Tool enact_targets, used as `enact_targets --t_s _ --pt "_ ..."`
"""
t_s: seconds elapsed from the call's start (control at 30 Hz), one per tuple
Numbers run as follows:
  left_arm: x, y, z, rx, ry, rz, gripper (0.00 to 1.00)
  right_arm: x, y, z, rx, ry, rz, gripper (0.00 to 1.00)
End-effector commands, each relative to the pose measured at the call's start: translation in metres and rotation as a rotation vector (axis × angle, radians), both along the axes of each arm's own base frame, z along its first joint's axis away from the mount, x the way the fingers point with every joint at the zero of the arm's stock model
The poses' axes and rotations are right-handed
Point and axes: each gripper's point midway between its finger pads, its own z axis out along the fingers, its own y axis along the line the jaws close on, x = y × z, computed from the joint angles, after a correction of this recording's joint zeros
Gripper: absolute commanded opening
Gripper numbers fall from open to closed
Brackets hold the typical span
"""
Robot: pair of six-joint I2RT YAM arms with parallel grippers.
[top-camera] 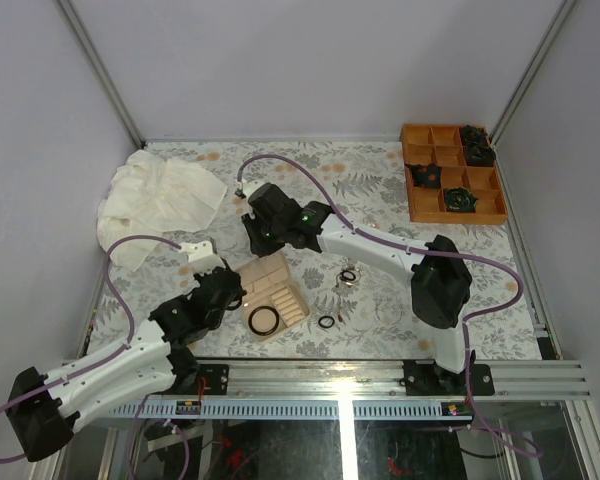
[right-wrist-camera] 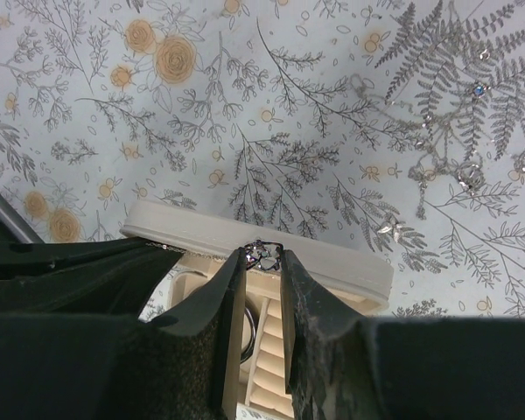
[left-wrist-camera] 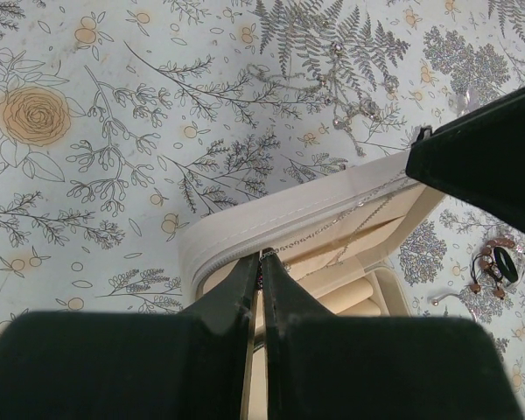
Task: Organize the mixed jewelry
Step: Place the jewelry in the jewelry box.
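**Crowded centre, open back strip and right side**

Both grippers meet over the beige jewelry box. The left gripper, fingers pressed together, sits at its rim. The right gripper, pinching a small dark jewelled piece, hangs over its back edge, leaving only a narrow gap between the 2. The right arm bars the middle from elbow to wrist. A white cloth fills the back-left corner and an orange tray the back-right. A black ring and a small cluster lie just right of the box. The table is bare between cloth and tray, and along its right edge below the tray.
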Motion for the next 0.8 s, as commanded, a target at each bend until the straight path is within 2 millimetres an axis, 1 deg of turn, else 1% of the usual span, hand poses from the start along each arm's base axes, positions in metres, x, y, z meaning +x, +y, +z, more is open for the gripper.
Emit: enact_targets --t_s 0.0,0.2,0.53,0.77 --pt "0.009 -0.003 0.014 -0.034 -0.045 0.027 0.00 0.012 0.003 0.026 0.028 -0.066 -0.005 0.16" --pt "0.010 -0.007 0.008 -0.026 -0.031 0.017 0.00 0.012 0.004 0.021 0.016 -0.062 -0.002 0.16" --pt "0.011 -0.008 0.004 -0.022 -0.027 0.017 0.00 0.012 0.006 0.013 0.006 -0.051 0.012 0.16" --pt "0.012 -0.010 0.001 -0.020 -0.021 0.014 0.00 0.006 0.010 0.014 0.027 -0.052 0.058 0.16"
